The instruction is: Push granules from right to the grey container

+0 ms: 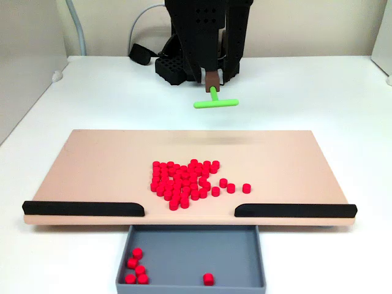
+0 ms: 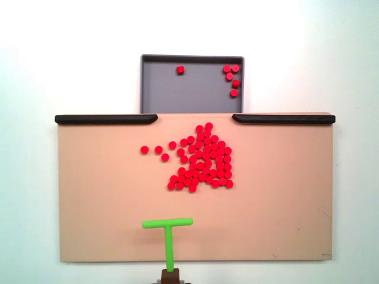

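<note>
Many red granules (image 1: 184, 182) lie in a loose heap on the middle of the tan board (image 1: 92, 165), and a few stray ones trail off its side. In the view from above, the heap (image 2: 202, 163) sits just below the gap that leads to the grey container (image 2: 189, 89). The grey container (image 1: 190, 248) holds several granules (image 1: 136, 266) in one corner and one more apart. My gripper (image 1: 211, 78) is shut on a brown block that carries a green T-shaped stick (image 1: 215, 103). The stick (image 2: 168, 225) hangs raised above the board, well short of the heap.
Two black strips (image 1: 82, 208) (image 1: 294, 210) line the board's edge on either side of the gap above the container. The arm's black base (image 1: 177, 67) and cables stand behind the board on a white table. A wall panel stands at the left.
</note>
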Available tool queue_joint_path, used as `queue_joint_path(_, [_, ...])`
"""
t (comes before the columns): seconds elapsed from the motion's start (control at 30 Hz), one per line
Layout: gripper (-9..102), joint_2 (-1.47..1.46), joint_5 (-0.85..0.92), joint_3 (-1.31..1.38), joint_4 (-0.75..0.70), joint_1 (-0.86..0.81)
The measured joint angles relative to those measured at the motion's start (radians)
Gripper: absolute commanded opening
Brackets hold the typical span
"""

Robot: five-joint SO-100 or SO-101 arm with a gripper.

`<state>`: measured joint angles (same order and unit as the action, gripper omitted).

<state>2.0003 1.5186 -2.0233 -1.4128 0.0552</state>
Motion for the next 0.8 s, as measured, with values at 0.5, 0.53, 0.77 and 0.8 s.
queue_joint_path(0.5, [0,0.0,0.005,0.0,0.0,-0.009])
queue_joint_path(0.53, [0,0.0,0.011,0.0,0.0,-0.015])
queue_joint_path(0.77, [0,0.0,0.018,0.0,0.0,-0.031])
queue_joint_path(0.8, [0,0.0,0.018,0.0,0.0,-0.031])
